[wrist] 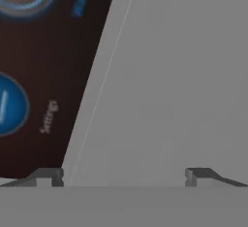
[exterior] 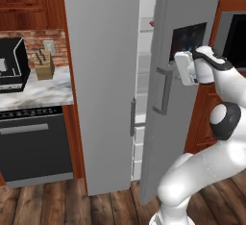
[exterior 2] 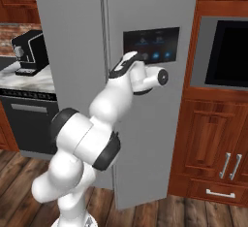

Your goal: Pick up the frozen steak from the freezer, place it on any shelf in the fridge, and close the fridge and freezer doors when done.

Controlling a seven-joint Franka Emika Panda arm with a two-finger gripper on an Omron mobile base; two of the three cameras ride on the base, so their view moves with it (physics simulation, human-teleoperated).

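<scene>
The gripper (wrist: 124, 176), fingers spread and empty, is pressed to the flat grey fridge door (wrist: 184, 75) beside its glossy dark dispenser panel (wrist: 43, 66), upper left.

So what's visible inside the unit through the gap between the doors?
In the left base view, the gap shows pale shelves and bins, and a bit of something red on an upper shelf. The fridge door and freezer door cover everything else.

Domestic kitchen, rendered: tall grey side-by-side refrigerator unit (exterior: 103, 75), built-in oven (exterior 2: 225, 51), wooden cabinets (exterior 2: 213, 143), marble countertop (exterior: 38, 92), knife block (exterior: 44, 65), coffee machine (exterior 2: 30, 51).
</scene>
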